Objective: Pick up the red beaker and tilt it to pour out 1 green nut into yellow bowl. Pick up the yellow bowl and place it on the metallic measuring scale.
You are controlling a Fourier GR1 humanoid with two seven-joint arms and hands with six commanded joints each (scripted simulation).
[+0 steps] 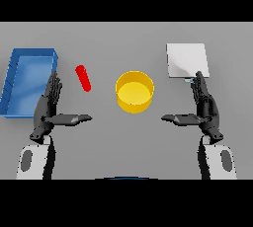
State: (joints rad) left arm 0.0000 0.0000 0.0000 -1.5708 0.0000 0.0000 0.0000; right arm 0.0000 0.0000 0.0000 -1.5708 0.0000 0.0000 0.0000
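The red beaker [83,78] stands upright on the table, a slim red cylinder left of centre. The yellow bowl [134,91] stands upright in the middle, and I see nothing inside it. The metallic measuring scale [187,59] is a pale square plate at the back right. My left hand [48,106] is held edge-up, fingers straight and thumb pointing inward, a little below and left of the beaker. My right hand [205,107] mirrors it just in front of the scale's near edge. Neither hand touches anything. No green nut shows.
A blue open tray [15,80] sits at the far left, right beside my left hand's fingertips.
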